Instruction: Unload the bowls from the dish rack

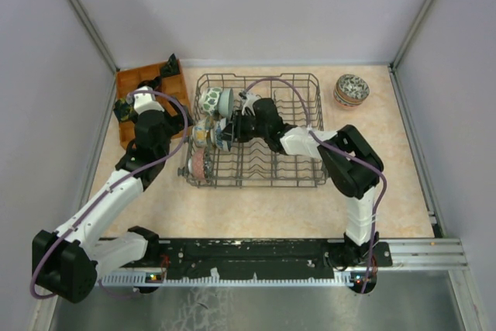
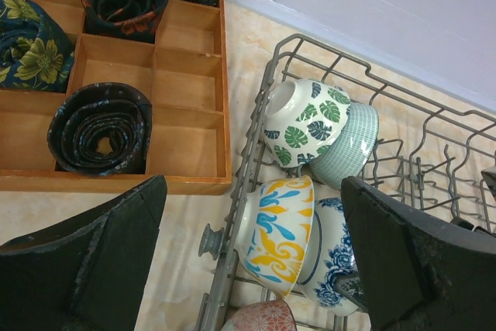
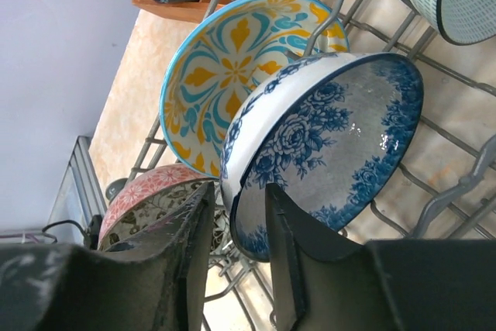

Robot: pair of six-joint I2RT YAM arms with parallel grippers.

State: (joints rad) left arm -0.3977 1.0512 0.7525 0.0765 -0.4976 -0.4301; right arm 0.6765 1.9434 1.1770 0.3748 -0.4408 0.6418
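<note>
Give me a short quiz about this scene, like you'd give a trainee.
1. True or false: the left hand is holding a bowl.
2. Which bowl's rim is the right hand straddling? A) green-leaf bowl B) blue floral bowl C) pink bowl
3. What stands outside the dish rack, at the far right?
Key: 1 false, it is open and empty. 2 B. 3 a small stack of bowls.
</note>
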